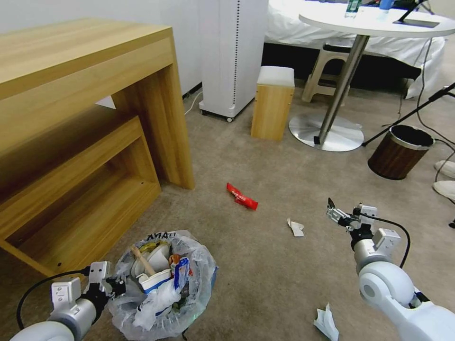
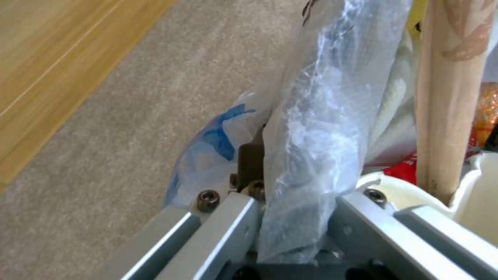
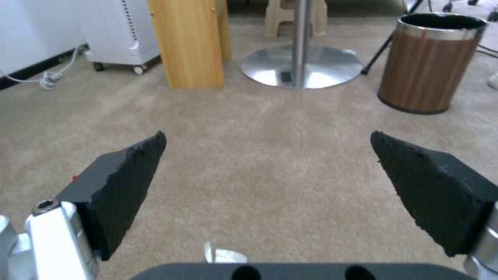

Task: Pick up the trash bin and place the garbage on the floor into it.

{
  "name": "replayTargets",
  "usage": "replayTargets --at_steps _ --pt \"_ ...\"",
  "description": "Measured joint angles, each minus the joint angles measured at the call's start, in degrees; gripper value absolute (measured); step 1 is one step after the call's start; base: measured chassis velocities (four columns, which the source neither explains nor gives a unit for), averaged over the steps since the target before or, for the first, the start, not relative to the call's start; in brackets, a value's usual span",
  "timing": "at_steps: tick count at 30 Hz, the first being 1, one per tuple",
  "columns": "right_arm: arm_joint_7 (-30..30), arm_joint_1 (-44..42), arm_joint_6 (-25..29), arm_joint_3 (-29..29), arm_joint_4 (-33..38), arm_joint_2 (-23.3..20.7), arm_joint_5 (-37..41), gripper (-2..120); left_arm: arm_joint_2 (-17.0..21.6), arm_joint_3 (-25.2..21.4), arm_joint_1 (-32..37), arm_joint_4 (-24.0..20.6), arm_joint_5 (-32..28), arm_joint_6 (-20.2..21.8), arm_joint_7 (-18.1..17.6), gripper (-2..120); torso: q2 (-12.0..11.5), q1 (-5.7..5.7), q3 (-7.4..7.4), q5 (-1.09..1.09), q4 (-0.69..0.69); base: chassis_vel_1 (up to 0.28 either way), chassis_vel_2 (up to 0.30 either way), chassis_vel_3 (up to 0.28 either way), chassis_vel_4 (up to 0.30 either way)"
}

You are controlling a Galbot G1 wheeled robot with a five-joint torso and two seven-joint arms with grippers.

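At the lower left of the head view my left gripper (image 1: pixel 115 285) is clenched on the bagged rim of the trash bin (image 1: pixel 163 284), and the left wrist view shows crinkled plastic bunched between the jaws; I judge that my purchase may be mostly liner rather than frame, so the bag could slide and the bin tip. The bin is already heaped with a paper cup (image 1: pixel 154 280), a wooden stick (image 1: pixel 142 261) and wrappers, and a jolt could spill them back onto the floor (image 1: pixel 265 255). At the lower right a crumpled tissue (image 1: pixel 326 323) lies close to my right arm. My right gripper (image 1: pixel 333 210) hangs at the right of centre, jaws spread wide and empty over the carpet. Just left of it lies a white paper scrap (image 1: pixel 295 228), and beyond that the red wrapper (image 1: pixel 241 196). Both are thin and flat, so my pads may skid over them or pinch carpet pile instead. Farther off at the right stands the brown bin (image 1: pixel 400 151), which I must not mistake for mine.
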Motion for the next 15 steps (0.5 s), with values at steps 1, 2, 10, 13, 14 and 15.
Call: replayTargets --at_steps 1,2,10,13,14,15 --pt "0.0 0.0 0.0 0.0 0.0 0.0 0.0 100 0.0 0.0 0.0 0.0 0.0 0.0 0.0 0 0.0 0.00 0.00 0.00 0.00 0.000 0.000 0.000 0.000" --pt "0.0 0.0 0.0 0.0 0.0 0.0 0.0 100 0.0 0.0 0.0 0.0 0.0 0.0 0.0 0 0.0 0.00 0.00 0.00 0.00 0.000 0.000 0.000 0.000" --pt "-0.1 -0.1 0.0 -2.0 -0.6 0.1 1.8 100 -1.1 0.2 0.4 0.4 0.8 -0.2 0.2 0 0.0 0.00 0.00 0.00 0.00 -0.007 -0.003 -0.005 -0.005" --pt "0.9 0.3 -1.4 -4.1 -0.8 0.8 4.9 100 -1.5 0.5 0.4 0.4 1.1 -0.6 0.2 0 0.0 0.00 0.00 -0.01 -0.02 0.000 0.000 0.000 0.000" --pt "1.4 0.5 -1.8 -5.3 -1.1 1.1 5.8 100 -1.6 0.6 0.3 0.5 1.1 -0.6 0.2 0 0.0 0.00 0.00 -0.01 -0.01 0.000 0.000 0.000 0.000" --pt "1.9 0.9 -2.5 -7.1 -1.5 1.6 7.3 100 -1.6 0.7 0.3 0.6 1.2 -0.6 0.2 0 0.0 0.00 0.00 0.01 -0.01 0.000 0.000 0.000 0.000"
